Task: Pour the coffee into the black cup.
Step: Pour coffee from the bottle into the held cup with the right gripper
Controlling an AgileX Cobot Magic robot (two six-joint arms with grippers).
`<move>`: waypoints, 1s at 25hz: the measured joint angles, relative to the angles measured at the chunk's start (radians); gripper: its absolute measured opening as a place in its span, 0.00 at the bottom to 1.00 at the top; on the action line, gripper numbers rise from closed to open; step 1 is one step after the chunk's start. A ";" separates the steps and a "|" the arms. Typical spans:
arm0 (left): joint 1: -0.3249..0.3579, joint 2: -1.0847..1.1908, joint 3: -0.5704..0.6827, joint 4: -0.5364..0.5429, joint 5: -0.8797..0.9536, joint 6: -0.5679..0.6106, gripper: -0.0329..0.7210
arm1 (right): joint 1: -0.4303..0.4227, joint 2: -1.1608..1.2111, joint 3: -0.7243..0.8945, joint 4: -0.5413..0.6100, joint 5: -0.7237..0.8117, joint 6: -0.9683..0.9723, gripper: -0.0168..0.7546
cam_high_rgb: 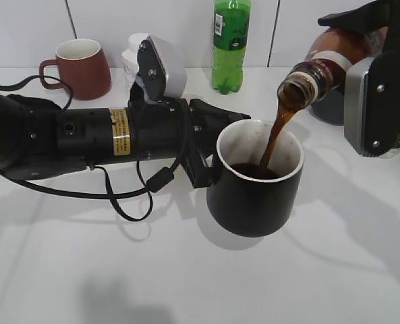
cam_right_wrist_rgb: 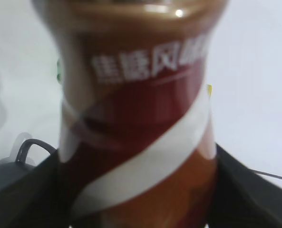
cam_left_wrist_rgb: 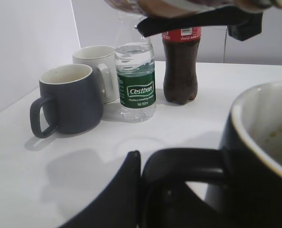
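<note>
A maroon mug (cam_high_rgb: 78, 67) stands near the back left corner of the white bench (cam_high_rgb: 186, 283), handle to the left, pale inside. A green soda bottle (cam_high_rgb: 231, 44) stands upright at the back edge near the middle. In the left wrist view, a dark grey mug (cam_left_wrist_rgb: 67, 99) sits with a white mug (cam_left_wrist_rgb: 99, 69) just behind it, a clear water bottle with a green label (cam_left_wrist_rgb: 136, 83) just beside them, and a dark cola bottle (cam_left_wrist_rgb: 180, 66) near the water bottle.

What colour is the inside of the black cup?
Pale cream, above the dark coffee. The black cup shows it best in the exterior view.
</note>
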 joint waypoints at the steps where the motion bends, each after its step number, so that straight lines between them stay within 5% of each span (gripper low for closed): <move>1: 0.000 0.000 0.000 0.000 0.000 0.000 0.09 | 0.000 0.000 0.000 0.000 0.000 -0.003 0.71; 25: 0.000 0.000 0.000 0.004 0.000 0.000 0.09 | 0.000 0.000 0.000 0.000 -0.001 -0.057 0.71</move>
